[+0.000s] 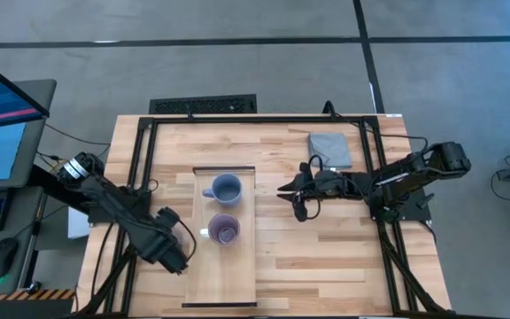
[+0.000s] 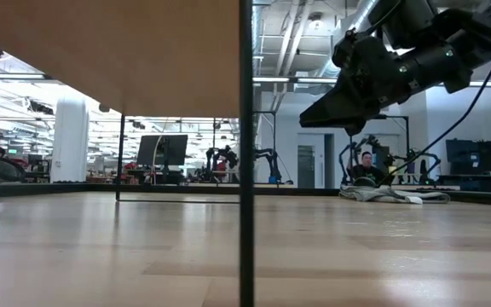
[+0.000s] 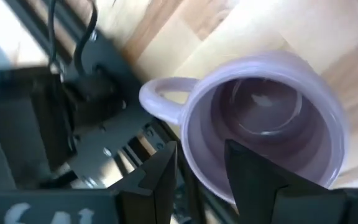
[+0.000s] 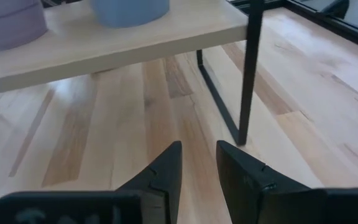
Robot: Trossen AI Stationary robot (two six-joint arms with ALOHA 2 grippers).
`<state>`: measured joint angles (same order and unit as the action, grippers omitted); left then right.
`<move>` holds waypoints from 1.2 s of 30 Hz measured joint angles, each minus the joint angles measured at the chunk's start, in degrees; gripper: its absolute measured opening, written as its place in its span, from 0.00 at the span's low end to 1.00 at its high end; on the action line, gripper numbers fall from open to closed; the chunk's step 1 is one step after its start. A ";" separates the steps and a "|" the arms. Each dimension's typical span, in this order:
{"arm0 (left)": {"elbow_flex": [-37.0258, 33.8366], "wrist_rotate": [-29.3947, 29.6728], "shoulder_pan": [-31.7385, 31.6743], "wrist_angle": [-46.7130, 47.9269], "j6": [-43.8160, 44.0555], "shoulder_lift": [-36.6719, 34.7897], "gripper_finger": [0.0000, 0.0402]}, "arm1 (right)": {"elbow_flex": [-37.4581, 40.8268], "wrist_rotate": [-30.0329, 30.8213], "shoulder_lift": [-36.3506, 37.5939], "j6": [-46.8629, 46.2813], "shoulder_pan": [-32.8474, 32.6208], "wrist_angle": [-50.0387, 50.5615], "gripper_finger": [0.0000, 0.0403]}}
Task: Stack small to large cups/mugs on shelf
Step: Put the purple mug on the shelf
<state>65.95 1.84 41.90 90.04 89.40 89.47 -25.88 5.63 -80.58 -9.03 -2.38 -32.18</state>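
The pale wooden shelf [image 1: 224, 283] stands in the middle of the table. A blue-grey mug [image 1: 227, 188] sits on its far half. Nearer on it sits a purple mug [image 1: 224, 230]; it also shows in the right wrist view [image 4: 8, 25]. My left gripper [image 1: 184, 261] is at the shelf's left edge. In its wrist view it [image 3: 197, 152] is open, one finger on either side of the lavender mug's wall [image 3: 197, 168] beside the handle [image 3: 160, 99]. My right gripper [image 1: 282, 190] hovers right of the shelf, slightly open and empty. My left gripper has one finger [image 3: 163, 174] outside the lavender mug's wall, next to the handle, and the other finger [image 3: 250, 174] over the mug's inside. I cannot tell whether either finger touches the wall. The mug stands on the table.
A grey folded cloth [image 1: 329, 151] lies at the table's far right and shows in the low view [image 2: 382, 194]. The shelf's thin dark leg [image 4: 248, 68] stands ahead of my right gripper. A black frame runs along the table's edges [image 1: 140, 168].
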 joint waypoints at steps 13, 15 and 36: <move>0.00 0.13 6.29 -0.02 -17.18 0.00 0.31 | 0.01 -0.01 0.00 -0.03 2.40 -2.55 0.30; 0.08 0.35 7.56 0.00 -17.93 0.00 0.31 | 0.01 -0.01 0.00 -0.03 2.54 -2.88 0.30; 5.57 10.31 22.27 -0.46 -28.39 -6.03 0.31 | 0.01 -0.04 0.00 -9.71 0.26 -3.47 0.30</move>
<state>71.53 12.14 64.17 89.58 61.02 83.44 -25.87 5.58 -80.58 -18.74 -2.12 -35.66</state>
